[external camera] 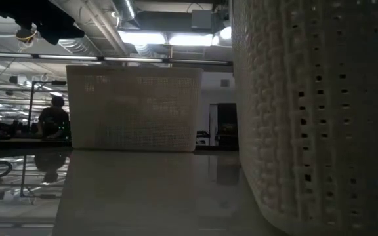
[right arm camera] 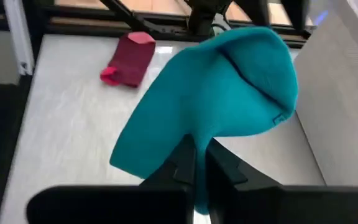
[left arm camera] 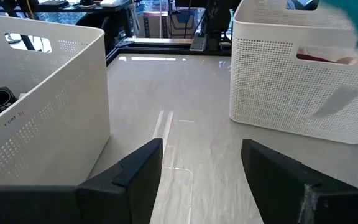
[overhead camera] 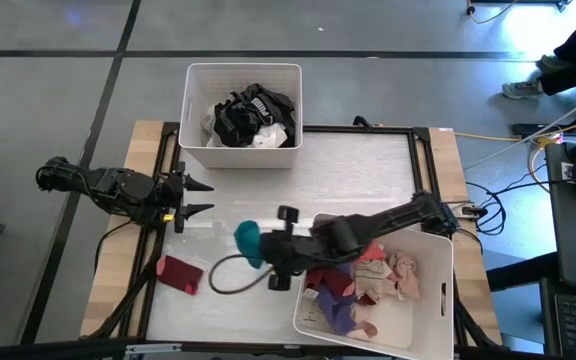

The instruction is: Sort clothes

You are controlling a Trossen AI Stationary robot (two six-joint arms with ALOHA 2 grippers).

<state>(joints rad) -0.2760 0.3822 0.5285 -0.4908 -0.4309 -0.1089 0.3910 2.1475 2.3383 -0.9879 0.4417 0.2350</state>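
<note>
- The right gripper (right arm camera: 196, 163) pinches the teal garment (right arm camera: 213, 106), which hangs off its fingertips above the table (overhead camera: 358, 170).
- Carry it high over the near bin (overhead camera: 438, 262), just beside, before releasing.
- The left gripper (overhead camera: 200, 197) waits half open, well apart.

**Materials and Surface Finishes**

Table top (overhead camera: 358, 180): smooth, pale, glossy, mirroring ceiling lights in the low view; bare wood along the outer edges (overhead camera: 140, 150); dark metal frame rails. Far bin (overhead camera: 243, 75) and near bin (overhead camera: 438, 290): white plastic, matt, walls perforated in a fine regular grid. Teal garment (right arm camera: 216, 106): soft matt knit cloth, pinched between the closed fingers of the right gripper (right arm camera: 197, 163). Maroon garment (overhead camera: 179, 273): soft matt cloth, flat on the table. Pink and purple garments (overhead camera: 363, 285): crumpled soft cloth. Black and white garments (overhead camera: 248, 115): cloth. Left gripper (left arm camera: 201, 163), half open: dark, matt, hard fingers (left arm camera: 138, 171).
</note>
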